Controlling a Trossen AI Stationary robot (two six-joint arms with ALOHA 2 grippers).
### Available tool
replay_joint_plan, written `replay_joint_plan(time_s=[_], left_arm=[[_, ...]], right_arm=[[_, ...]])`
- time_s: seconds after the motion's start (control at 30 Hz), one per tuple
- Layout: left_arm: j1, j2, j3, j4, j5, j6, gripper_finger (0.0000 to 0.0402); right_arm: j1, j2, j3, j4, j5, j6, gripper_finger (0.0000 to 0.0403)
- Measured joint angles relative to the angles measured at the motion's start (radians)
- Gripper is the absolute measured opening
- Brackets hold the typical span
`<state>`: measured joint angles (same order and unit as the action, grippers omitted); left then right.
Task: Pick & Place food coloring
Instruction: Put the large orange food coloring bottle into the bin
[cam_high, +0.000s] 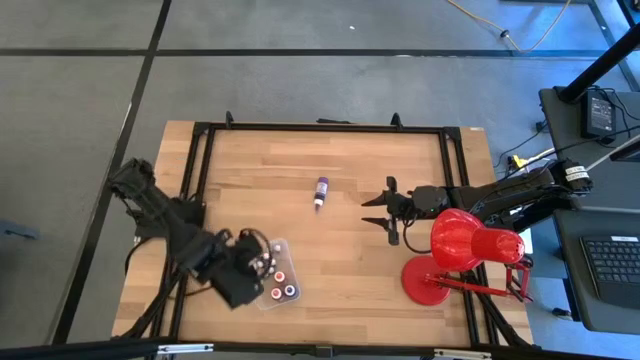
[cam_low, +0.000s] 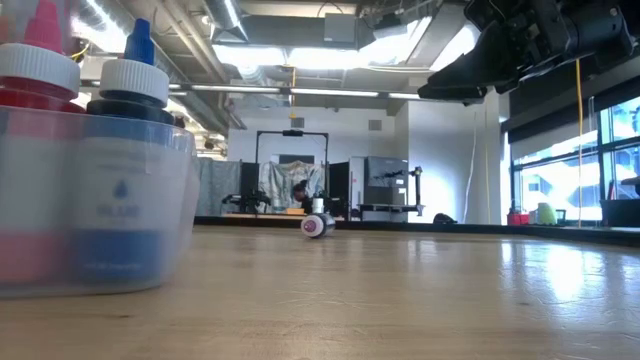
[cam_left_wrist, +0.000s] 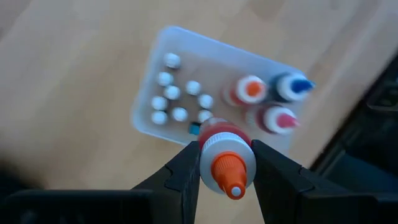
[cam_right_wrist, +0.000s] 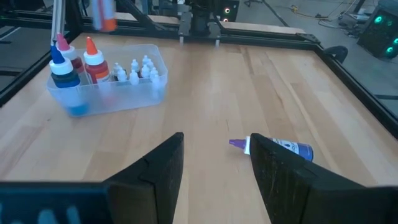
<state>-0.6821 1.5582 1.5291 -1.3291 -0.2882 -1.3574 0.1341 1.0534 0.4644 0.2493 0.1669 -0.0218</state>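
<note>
Above tray (cam_left_wrist: 149, 118), left gripper (cam_left_wrist: 226, 167) (pointing down) pinching orange-capped bottle (cam_left_wrist: 225, 163)

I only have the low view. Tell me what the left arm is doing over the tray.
Observer: The left gripper holds an orange-tipped bottle upright above the clear tray.
Operator: Report what's in the tray.
Observer: Three large bottles: orange, blue, pink, plus a cluster of tiny white-capped ones.
Operator: Now the thing lying mid-table.
Observer: A purple bottle on its side, just ahead of the right gripper, whose fingers are open and empty.
</note>
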Motion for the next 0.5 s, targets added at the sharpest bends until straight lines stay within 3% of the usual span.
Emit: replay_joint_plan(time_s=[0.27,0.5], left_arm=[[-0.083,0.104,0.0,0.133,-0.055,0.01,0.0117],[-0.073,0.188,-0.001,0.162,0.02,0.044,0.0117]], right_arm=[[0.0,0.0,0.0,0.0,0.0,0.021,0.0186],[0.0,0.0,0.0,0.0,-0.001,0.049,0.0186]])
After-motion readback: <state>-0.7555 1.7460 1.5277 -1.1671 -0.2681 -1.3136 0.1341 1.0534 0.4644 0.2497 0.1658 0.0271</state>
